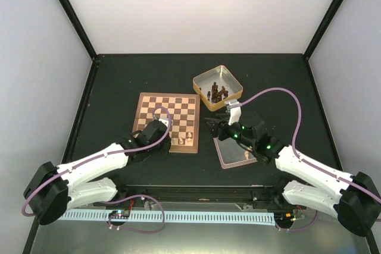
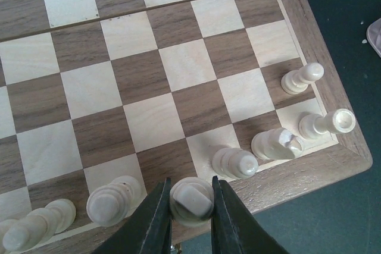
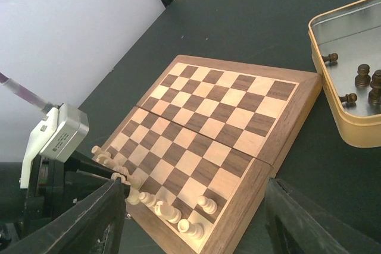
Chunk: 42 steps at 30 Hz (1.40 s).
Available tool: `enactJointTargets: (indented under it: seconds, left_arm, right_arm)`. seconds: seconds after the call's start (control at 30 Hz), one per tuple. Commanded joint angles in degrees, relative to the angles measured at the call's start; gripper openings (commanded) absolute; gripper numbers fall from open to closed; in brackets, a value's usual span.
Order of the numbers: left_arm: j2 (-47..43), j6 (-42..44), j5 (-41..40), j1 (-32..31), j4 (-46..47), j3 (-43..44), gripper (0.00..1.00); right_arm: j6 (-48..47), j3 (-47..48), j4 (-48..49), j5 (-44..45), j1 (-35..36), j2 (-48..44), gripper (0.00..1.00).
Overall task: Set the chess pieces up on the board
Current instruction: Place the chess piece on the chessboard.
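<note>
The board point(image 1: 166, 114) lies left of centre. Several pale chess pieces stand along its near row: a rook point(image 2: 326, 123), a knight point(image 2: 275, 144), a bishop point(image 2: 235, 162) and a taller piece point(image 2: 113, 199), with a pawn in front of the rook. My left gripper point(image 2: 190, 206) is shut on one more pale piece point(image 2: 191, 199), upright over the near-row square between the bishop and the taller piece. Whether its base touches the board is hidden. My right gripper point(image 3: 196, 197) hangs open and empty off the board's right edge point(image 3: 280, 147), facing the row of pale pieces point(image 3: 169, 209).
A square metal tin point(image 1: 235, 80) with several dark brown pieces point(image 3: 363, 75) stands behind and right of the board. A flat pinkish tin lid point(image 1: 229, 157) lies under the right arm. The left arm's body point(image 3: 53, 141) sits at the board's near-left corner.
</note>
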Motion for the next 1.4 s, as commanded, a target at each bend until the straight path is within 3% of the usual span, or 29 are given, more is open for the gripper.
enactJointTargets:
  seconds: [0.0,0.5,1.37]
  left_arm:
    - [-0.14,0.13,-1.87,-0.34,4.61,-0.71,0.05]
    - [2.59,0.64,-4.69,-0.34,6.59,-1.61,0.07]
    - [2.88,0.45,-3.58,-0.33,7.53,-2.13,0.25]
  right_arm:
    - [0.70,-0.61,1.93,1.42,0.15,0.13,0.64]
    - [0.86,-0.26,1.58,1.16,0.17,0.72,0.65]
    - [0.64,0.58,0.64,0.88,0.20,1.28,0.65]
